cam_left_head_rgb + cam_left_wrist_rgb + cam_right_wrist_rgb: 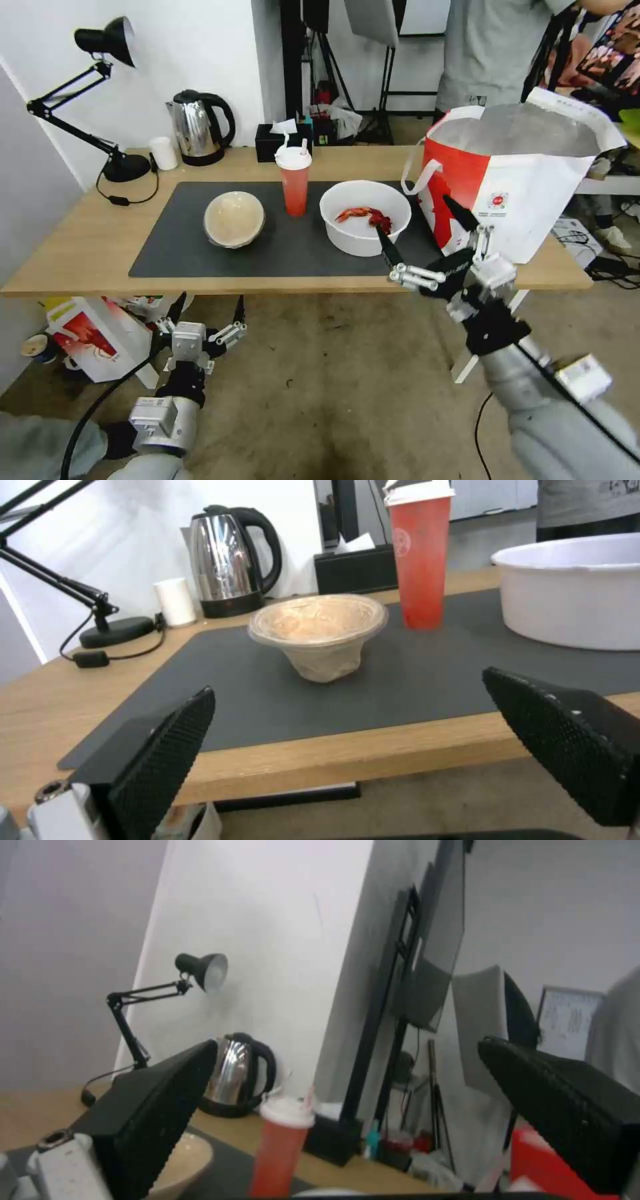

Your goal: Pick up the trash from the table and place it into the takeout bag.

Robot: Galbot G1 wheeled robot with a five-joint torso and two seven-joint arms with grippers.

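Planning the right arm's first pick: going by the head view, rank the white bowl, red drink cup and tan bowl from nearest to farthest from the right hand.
1. White bowl with red shellfish scraps: just beyond the open right hand, beside the takeout bag.
2. Red drink cup: mid-mat, farther back.
3. Tan bowl: on the mat's left part, farthest.

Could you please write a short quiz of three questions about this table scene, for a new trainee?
1. True or false: the red drink cup stands between the tan bowl and the white bowl.
2. Which tool is nearer the takeout bag? A) left tool B) right tool
3. Fill in: all three trash items rest on the dark grey ___.

Key: 1 true; 2 B; 3 mat.
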